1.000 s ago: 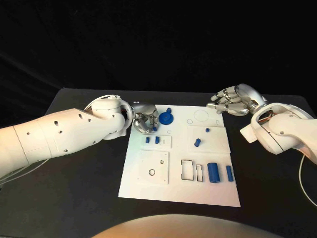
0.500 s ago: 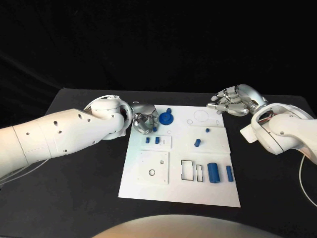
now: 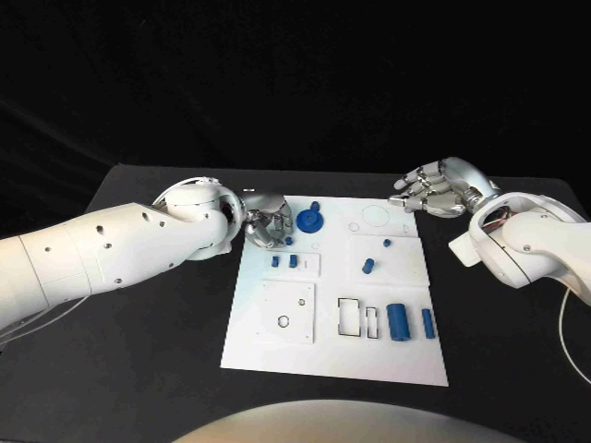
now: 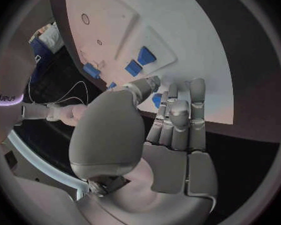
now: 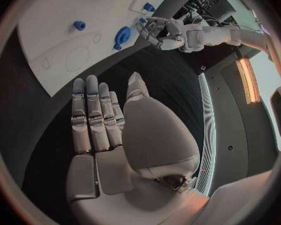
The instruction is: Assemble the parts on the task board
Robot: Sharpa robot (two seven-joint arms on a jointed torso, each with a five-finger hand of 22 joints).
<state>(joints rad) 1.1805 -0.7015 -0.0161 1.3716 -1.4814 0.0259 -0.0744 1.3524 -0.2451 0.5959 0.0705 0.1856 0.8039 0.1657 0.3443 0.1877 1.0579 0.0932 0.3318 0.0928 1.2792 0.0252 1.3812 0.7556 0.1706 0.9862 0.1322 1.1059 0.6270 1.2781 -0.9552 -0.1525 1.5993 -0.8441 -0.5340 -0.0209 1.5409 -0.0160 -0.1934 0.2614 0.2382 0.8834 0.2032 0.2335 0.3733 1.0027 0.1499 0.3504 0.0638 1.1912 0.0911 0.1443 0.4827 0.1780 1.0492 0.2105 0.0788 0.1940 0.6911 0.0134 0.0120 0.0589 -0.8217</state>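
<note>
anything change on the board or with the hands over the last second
Almost nothing. The left hand stays at the far left corner of the task board, beside the round blue part, perhaps edged slightly farther. The right hand still hovers open beyond the board's far right corner. The parts have not moved; nothing was taken or released.

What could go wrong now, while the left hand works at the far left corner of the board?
1. The left hand seems to pinch a small blue part; the grip looks slight, so it may slip.
2. Its fingers are close to the round blue part and could knock it.
3. Pressing at the corner might shift the task board.
</note>
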